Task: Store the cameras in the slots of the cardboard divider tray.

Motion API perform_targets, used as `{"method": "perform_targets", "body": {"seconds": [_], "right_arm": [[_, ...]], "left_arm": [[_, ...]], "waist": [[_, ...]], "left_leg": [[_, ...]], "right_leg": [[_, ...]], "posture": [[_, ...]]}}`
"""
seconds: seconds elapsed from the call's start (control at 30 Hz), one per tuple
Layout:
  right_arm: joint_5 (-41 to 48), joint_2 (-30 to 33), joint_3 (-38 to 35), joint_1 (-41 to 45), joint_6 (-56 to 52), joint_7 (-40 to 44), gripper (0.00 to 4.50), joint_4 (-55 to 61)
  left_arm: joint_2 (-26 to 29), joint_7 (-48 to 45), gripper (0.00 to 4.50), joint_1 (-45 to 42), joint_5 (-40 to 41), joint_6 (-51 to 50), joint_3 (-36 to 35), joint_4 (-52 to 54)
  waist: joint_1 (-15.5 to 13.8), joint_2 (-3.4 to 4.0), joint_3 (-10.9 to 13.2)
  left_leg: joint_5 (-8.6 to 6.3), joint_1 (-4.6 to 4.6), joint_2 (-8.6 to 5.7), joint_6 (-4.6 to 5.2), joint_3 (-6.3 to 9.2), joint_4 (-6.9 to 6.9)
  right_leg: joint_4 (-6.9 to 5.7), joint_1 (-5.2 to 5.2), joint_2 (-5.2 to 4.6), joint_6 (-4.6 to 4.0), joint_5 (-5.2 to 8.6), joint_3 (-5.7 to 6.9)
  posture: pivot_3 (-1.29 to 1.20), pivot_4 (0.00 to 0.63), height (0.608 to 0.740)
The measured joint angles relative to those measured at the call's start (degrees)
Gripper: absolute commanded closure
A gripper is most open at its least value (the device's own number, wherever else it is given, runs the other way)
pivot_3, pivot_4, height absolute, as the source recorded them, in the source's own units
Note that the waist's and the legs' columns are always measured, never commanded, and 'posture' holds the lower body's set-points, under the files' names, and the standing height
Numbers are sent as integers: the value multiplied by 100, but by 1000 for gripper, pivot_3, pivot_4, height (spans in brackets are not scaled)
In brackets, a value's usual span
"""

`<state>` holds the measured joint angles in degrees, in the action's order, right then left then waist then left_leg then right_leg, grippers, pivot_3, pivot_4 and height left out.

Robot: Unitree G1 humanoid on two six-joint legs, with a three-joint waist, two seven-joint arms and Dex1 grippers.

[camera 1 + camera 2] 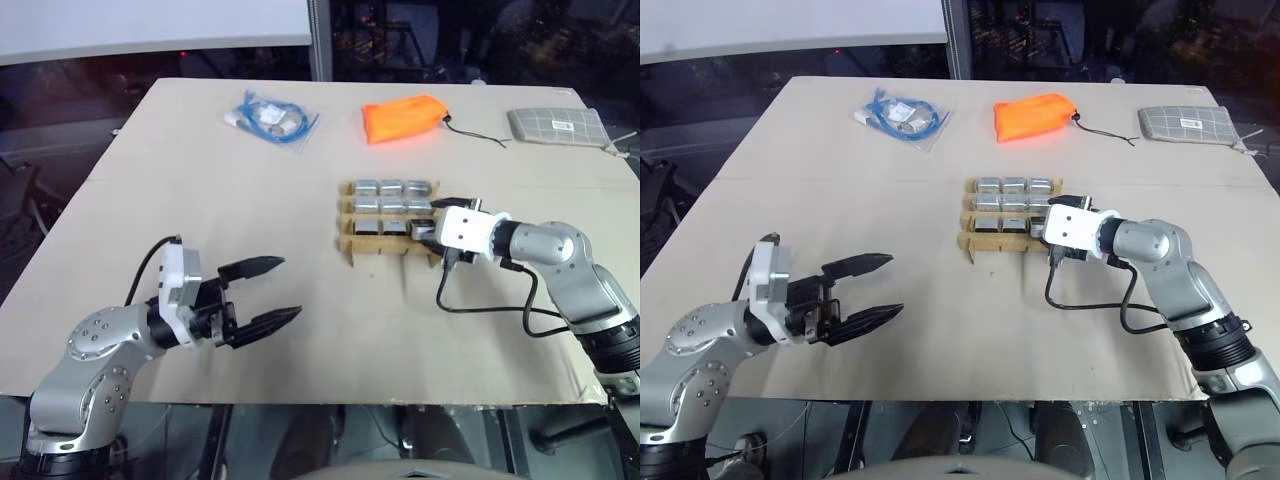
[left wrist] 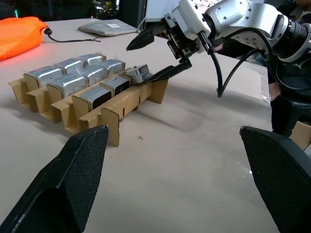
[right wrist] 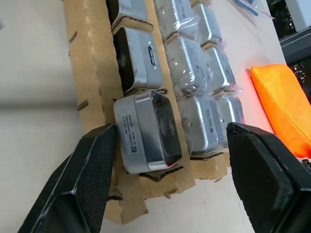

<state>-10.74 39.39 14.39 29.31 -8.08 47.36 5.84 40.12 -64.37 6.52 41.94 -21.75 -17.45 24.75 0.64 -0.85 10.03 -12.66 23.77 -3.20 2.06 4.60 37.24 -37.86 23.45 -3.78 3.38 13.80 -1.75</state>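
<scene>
The cardboard divider tray (image 1: pixel 350 250) stands in the middle of the table, right of centre. Several silver-grey cameras (image 1: pixel 390 187) sit in its slots, the back ones wrapped in clear plastic. My right gripper (image 1: pixel 432 222) is at the tray's near right corner. It is open, its fingers (image 3: pixel 92 170) straddling a camera (image 3: pixel 146 131) that lies tilted in that corner slot. One finger is close beside this camera and the other stands well clear. My left gripper (image 1: pixel 265 290) hovers open and empty over the table, to the left of the tray.
At the table's far side lie an orange fabric pouch (image 1: pixel 402 117), a grey patterned pouch (image 1: pixel 557 125) and a bag with a blue cable (image 1: pixel 268 115). A black cable (image 1: pixel 480 305) loops under my right arm.
</scene>
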Motion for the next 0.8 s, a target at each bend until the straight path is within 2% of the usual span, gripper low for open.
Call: {"method": "perform_targets", "body": {"seconds": [0.07,0.17,0.27,0.33,0.57,0.8], "right_arm": [[-21,0,6,4,0,5,916,0],[-92,1,50,49,4,27,1658,-3],[-231,-1,138,119,30,46,3135,-39],[-265,-18,149,123,76,70,3805,-70],[-173,-50,146,212,-8,238,3802,-70],[313,132,117,626,59,982,3802,-295]], "left_arm": [[-14,47,0,22,1,0,1,75],[-23,110,0,28,5,-2,5,157],[-23,186,0,28,36,-21,7,177],[-23,215,0,28,50,-26,7,177],[-23,240,0,30,75,-27,7,178],[-23,319,0,46,90,-27,8,184]], "waist": [[-2,0,0],[1,0,0],[1,0,0],[1,0,0],[4,0,0],[13,2,1]], "left_leg": [[0,0,0,0,1,0],[0,0,0,0,0,0],[0,0,0,0,0,-1],[0,0,0,0,0,-2],[0,0,0,0,0,-3],[0,2,2,0,0,-7]], "right_leg": [[0,0,0,0,0,1],[0,0,0,0,0,0],[0,1,0,0,0,1],[0,0,1,0,0,1],[0,0,1,0,0,0],[3,0,2,0,0,0]], "posture": [[0,150,740],[0,150,740],[0,150,740],[0,150,740],[0,150,740],[0,150,740]]}}
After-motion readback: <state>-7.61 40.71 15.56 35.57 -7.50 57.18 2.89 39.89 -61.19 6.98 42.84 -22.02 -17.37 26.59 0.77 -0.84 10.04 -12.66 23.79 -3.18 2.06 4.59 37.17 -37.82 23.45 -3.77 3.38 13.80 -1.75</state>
